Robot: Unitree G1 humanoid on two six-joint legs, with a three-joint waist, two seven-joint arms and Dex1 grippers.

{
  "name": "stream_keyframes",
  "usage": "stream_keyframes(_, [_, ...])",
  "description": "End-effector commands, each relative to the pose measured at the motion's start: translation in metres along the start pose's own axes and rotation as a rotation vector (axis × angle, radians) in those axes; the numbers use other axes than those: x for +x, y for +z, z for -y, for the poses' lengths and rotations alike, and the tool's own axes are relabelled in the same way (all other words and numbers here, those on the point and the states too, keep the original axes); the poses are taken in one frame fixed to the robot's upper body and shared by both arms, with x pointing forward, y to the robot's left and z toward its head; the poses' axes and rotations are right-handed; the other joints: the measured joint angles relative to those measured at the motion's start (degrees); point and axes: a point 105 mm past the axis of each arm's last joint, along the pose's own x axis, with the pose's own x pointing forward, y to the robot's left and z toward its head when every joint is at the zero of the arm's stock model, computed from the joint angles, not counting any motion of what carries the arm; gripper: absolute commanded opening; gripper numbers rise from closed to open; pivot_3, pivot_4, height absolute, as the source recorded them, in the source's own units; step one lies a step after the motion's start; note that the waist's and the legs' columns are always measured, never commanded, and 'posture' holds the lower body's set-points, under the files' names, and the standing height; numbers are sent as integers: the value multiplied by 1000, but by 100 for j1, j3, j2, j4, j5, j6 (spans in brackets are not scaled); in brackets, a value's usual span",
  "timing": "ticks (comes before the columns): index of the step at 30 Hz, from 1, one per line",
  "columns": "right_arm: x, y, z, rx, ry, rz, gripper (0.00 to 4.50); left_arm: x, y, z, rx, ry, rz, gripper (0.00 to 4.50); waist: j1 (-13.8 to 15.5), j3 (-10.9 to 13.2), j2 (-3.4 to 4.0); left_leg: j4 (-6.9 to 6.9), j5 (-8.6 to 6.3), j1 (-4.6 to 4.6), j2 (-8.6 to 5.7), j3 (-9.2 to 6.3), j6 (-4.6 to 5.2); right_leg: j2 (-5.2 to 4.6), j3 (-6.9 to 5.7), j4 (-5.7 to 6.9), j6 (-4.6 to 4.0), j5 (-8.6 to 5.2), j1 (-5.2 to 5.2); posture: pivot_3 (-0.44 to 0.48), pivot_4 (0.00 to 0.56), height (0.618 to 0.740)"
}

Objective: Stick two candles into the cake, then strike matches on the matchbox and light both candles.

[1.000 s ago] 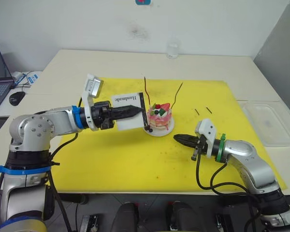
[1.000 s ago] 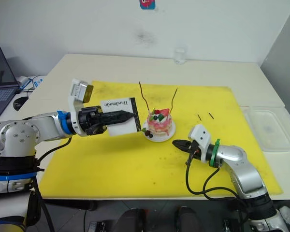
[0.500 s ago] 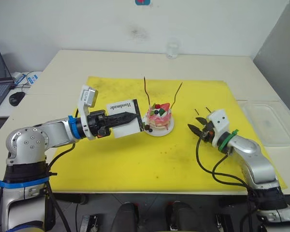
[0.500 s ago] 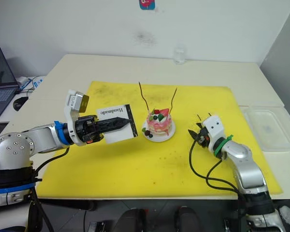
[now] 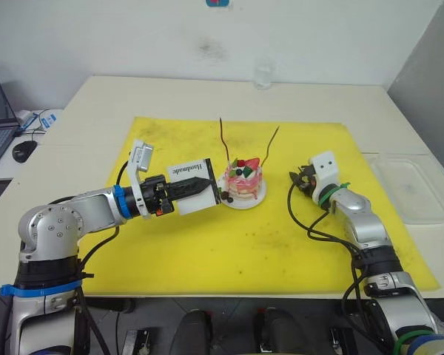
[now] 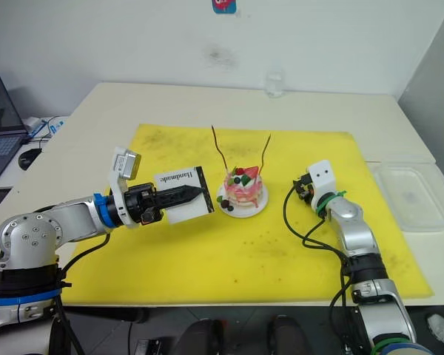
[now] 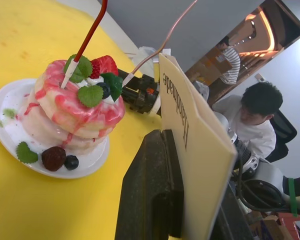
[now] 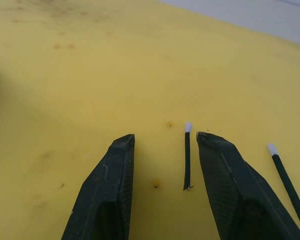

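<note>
On a yellow mat (image 5: 229,244), the left claw (image 5: 207,186) is gripping the white matchbox (image 5: 194,188) at nine o'clock of the pink cake (image 5: 244,181), which is holding both candles (image 5: 224,137). At three o'clock, the right claw (image 8: 165,145) is hovering open, straddling one match (image 8: 187,160).

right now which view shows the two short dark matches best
The right wrist view: one short dark white-tipped match lies on the yellow mat between the open right gripper fingers, the other beside them. In the eye views that gripper covers the spot.
</note>
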Motion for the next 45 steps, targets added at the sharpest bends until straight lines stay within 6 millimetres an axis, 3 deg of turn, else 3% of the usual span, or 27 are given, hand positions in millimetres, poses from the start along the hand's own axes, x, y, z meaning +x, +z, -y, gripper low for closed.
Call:
stream_keyframes(1, [3,7,13,22,-65,26,2016,-4,8,11,52,-19,38,0,-11,0,0,1,0,2,0,1,0,0,1,2,0,0,0,0,150,740])
stream_keyframes(8, [4,-3,16,102,-85,0,2016,-6,8,10,53,-7,42,0,-11,0,0,6,1,6,-1,-1,1,-1,1,7,4,3,6,0,150,740])
stream_keyframes(11, [3,-7,16,115,-93,-15,1465,-7,7,10,54,-2,42,0,-8,0,0,6,1,6,-1,0,1,-1,2,5,4,3,7,0,150,740])
stream_keyframes(15, [3,-12,12,135,-78,-47,129,-7,8,8,56,1,43,0,-4,-1,0,7,1,7,-1,-2,1,-2,0,5,4,3,8,0,150,740])
stream_keyframes(22, [-3,-9,15,160,-93,-31,51,-4,6,8,56,-3,43,0,3,-1,0,6,1,6,-1,-3,1,-2,-1,3,4,3,9,0,150,740])
stream_keyframes(25, [-19,13,11,96,-12,36,51,-4,7,11,59,-23,28,0,19,0,0,4,1,3,-1,-4,1,-3,-3,1,4,2,8,0,150,740])
stream_keyframes(28, [-54,48,-22,-129,281,120,51,-2,6,20,65,-78,-28,0,58,10,16,1,0,-11,-7,-5,1,-8,-6,-7,10,-2,1,0,150,740])
stream_keyframes(31, [-91,60,-55,-338,576,146,51,3,4,23,61,-113,-83,0,51,11,17,-3,-2,-15,-6,-1,1,-5,-6,-16,15,-4,-4,0,150,740])
stream_keyframes(33, [-104,68,-70,-440,683,166,51,6,3,22,52,-129,-107,0,2,11,17,-5,-3,-1,-5,2,2,1,-5,-17,15,-4,2,0,150,740])
stream_keyframes(38, [-107,101,-102,-633,781,304,51,18,1,21,13,-168,-160,0,-32,13,13,0,-2,12,-5,-7,0,7,-11,2,7,1,1,0,150,740])
stream_keyframes(45, [-101,121,-114,-722,743,381,51,28,2,18,15,-187,-191,0,2,13,13,-1,-1,-1,-4,-21,-2,12,-19,0,1,-7,-1,0,150,740])
